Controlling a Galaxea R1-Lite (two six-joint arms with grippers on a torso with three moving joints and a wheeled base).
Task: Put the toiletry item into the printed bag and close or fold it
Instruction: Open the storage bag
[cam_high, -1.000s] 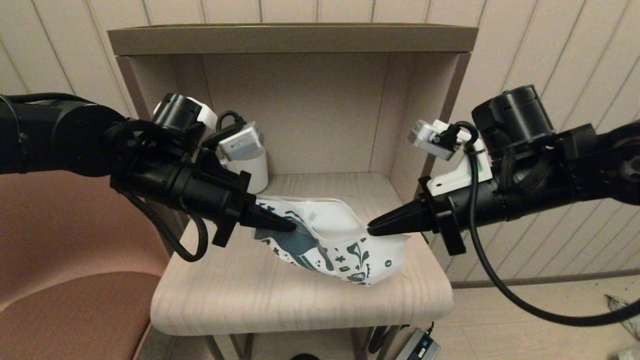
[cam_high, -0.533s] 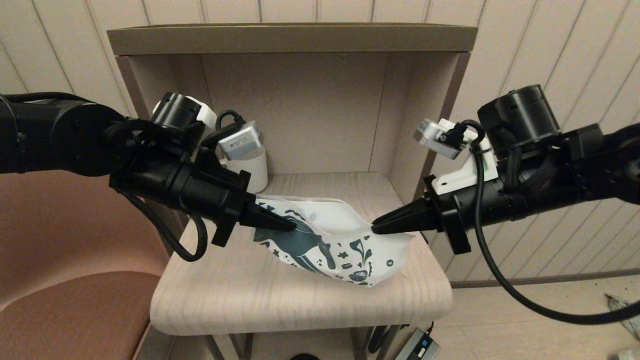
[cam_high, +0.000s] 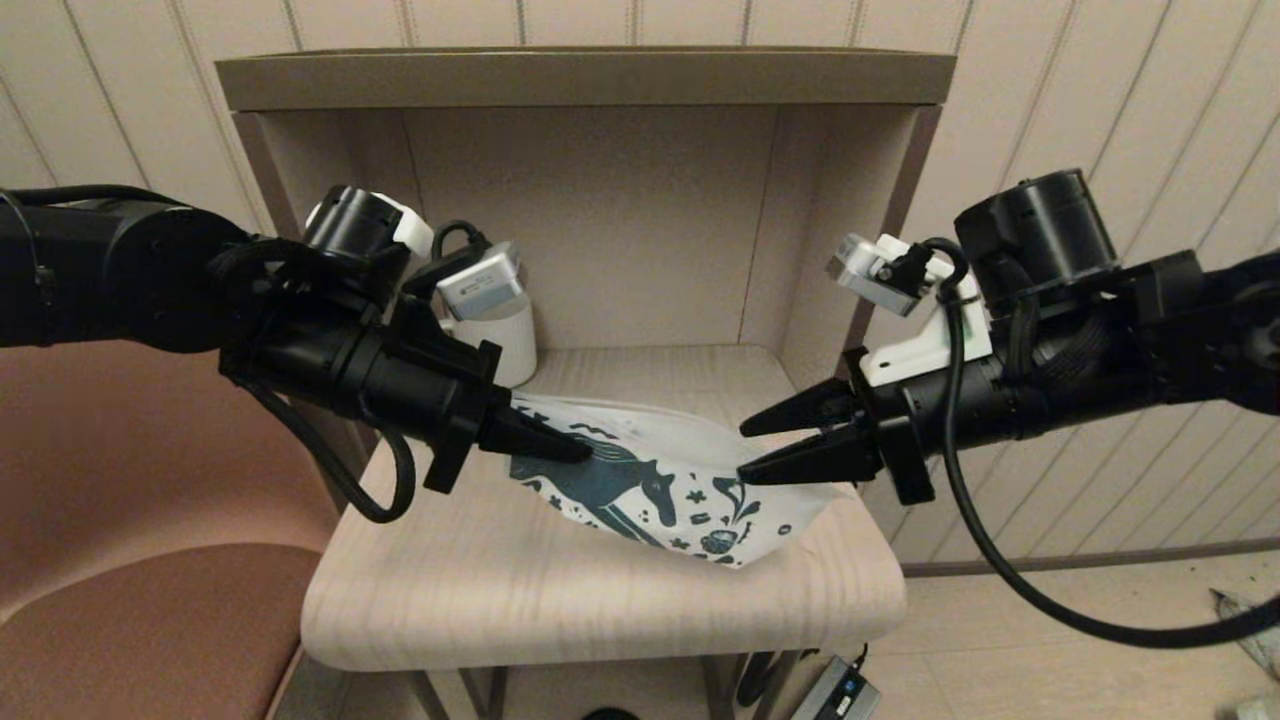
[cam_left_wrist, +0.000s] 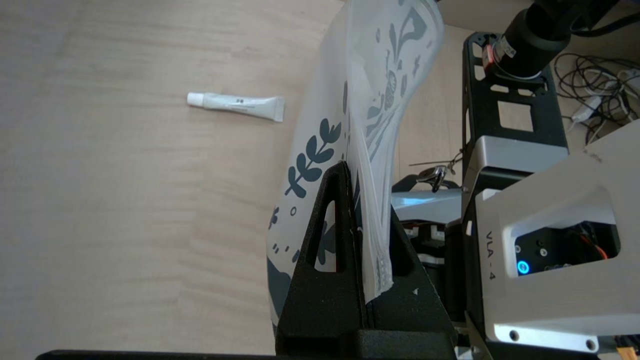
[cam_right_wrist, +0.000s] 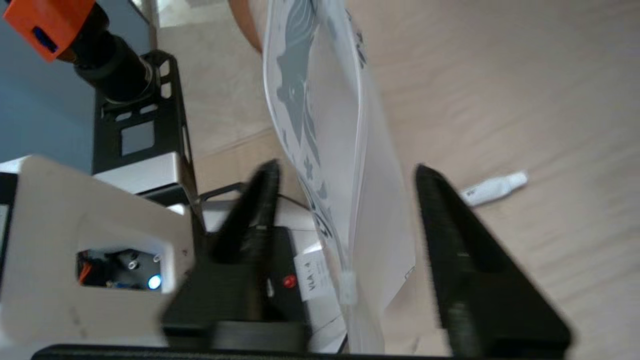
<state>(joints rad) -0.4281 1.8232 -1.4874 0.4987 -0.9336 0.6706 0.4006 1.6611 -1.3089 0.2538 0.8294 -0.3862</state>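
Mid-opening of the pouch on the wooden shelf (cam_high: 560, 600), with the filling step judged not yet done. Printed bag (cam_high: 660, 480) held up off the shelf surface, sagging between the two arms, horse print facing forward, one end clamped between the closed fingers of the left gripper (cam_high: 575, 452). Other end now loose between the parted fingers of the right gripper (cam_high: 745, 450), fabric hanging in the gap without being squeezed, zipper pull visible near the lower edge in the right wrist view. Small white tube (cam_left_wrist: 235, 105), presumably the toiletry item, lying flat on the shelf just beside the bag and outside it. White mug (cam_high: 500, 340) at the back left corner, behind the left arm. Next move likely calling for the freed right gripper to close again on the bag's edge while the left one props the mouth open. Against half a second ago: right fingers closed on the bag's end then, spread apart now; bag mouth flatter, left grip unchanged.
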